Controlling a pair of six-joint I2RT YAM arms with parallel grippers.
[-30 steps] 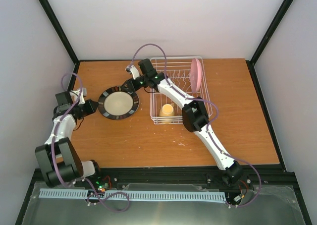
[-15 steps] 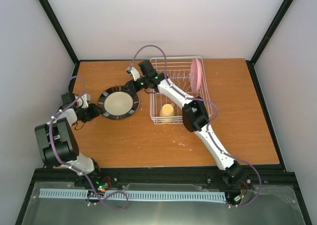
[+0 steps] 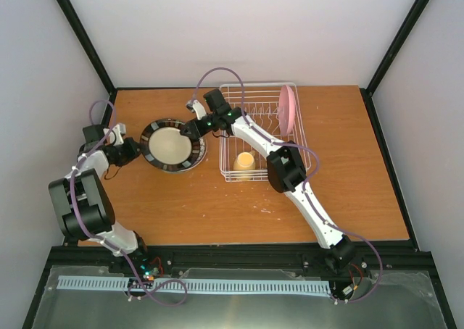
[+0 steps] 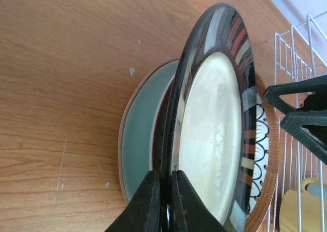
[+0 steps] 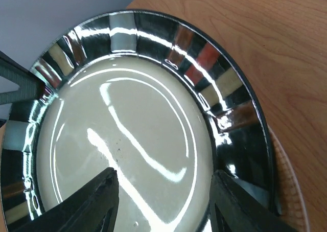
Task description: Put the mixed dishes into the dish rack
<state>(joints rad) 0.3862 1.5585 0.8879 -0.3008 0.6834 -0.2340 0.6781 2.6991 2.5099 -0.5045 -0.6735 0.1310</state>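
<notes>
My left gripper (image 3: pixel 134 151) (image 4: pixel 165 173) is shut on the left rim of a dark-rimmed plate (image 3: pixel 170 146) (image 4: pixel 214 135) with coloured stripes and a cream centre, tilting it up on edge. Beneath it lie a light teal plate (image 4: pixel 138 140) and a white-petal-patterned plate with a brown rim (image 4: pixel 261 150). My right gripper (image 3: pixel 190 130) (image 5: pixel 163 178) is open, its fingers spread over the striped plate's face (image 5: pixel 127 135) at its right side. The white wire dish rack (image 3: pixel 304 155) holds the pink plate (image 3: pixel 288 108) upright and the pale yellow mug (image 3: pixel 244 160). The mint green bowl is out of view.
The rack's left wall (image 4: pixel 296 63) stands just right of the plate stack. Black frame rails border the wooden table (image 3: pixel 217 206), with white walls behind.
My left gripper has shifted toward the far left and the striped plate has moved slightly back and tilted up, baring the plates beneath. The right gripper has barely moved.
</notes>
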